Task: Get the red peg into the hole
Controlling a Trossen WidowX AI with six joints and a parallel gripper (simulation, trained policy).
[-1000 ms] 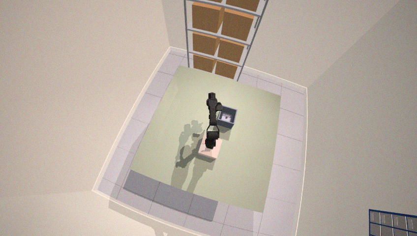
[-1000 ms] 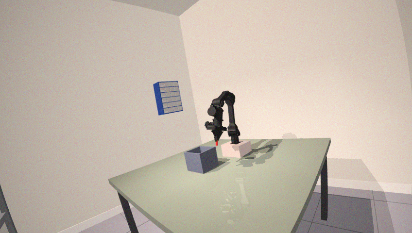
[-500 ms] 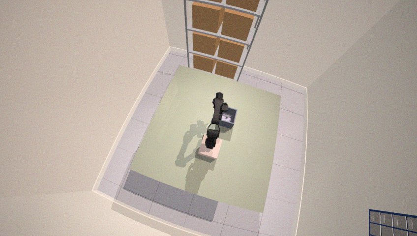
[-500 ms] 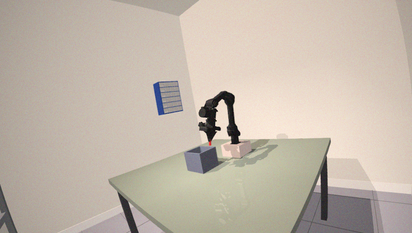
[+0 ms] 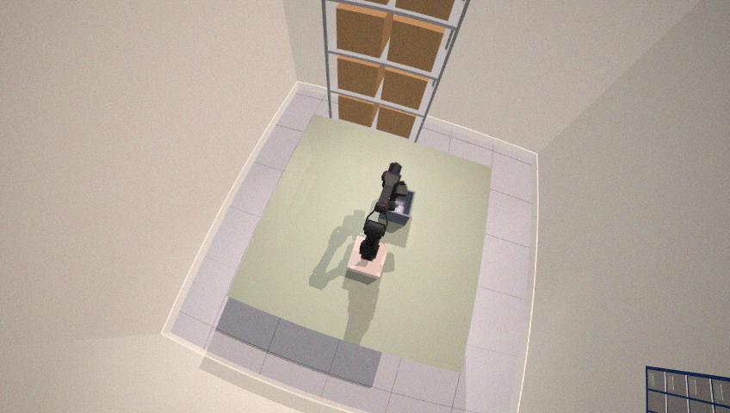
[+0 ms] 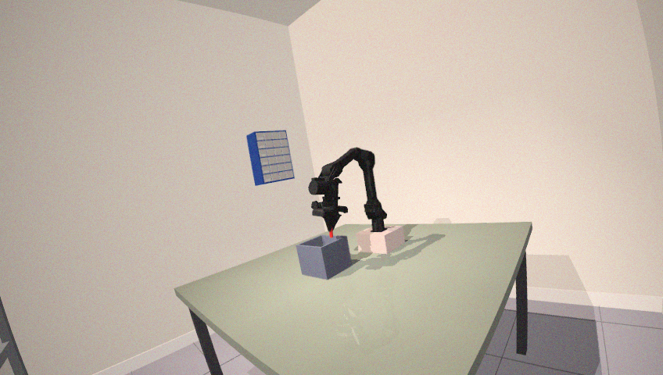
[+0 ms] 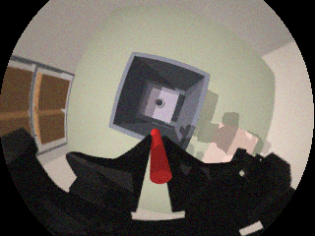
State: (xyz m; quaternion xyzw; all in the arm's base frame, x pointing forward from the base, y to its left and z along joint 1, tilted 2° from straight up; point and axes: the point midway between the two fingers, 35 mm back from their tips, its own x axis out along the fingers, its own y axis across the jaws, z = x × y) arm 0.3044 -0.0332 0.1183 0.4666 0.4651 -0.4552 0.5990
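The gripper [image 6: 331, 229] [image 7: 157, 138] is clamped on the red peg [image 6: 331, 233] [image 7: 159, 164], near the far rim of the open box [image 6: 312, 262] [image 7: 114, 108] [image 5: 394, 217]; best is to centre it above the hole [image 7: 159, 102] first, keep it upright; then lower slowly, without touching the walls.

Red peg [image 6: 331, 233] [image 7: 160, 164] upright, nr open gray box [image 6: 323, 260] [image 7: 203, 98]

Pale walls [image 5: 102, 153] [image 6: 465, 92] surrounded a tiled floor [image 5: 502, 255] [image 6: 623, 344]; boxes filled a grey shelf rack [image 5: 379, 56] [image 7: 35, 98].
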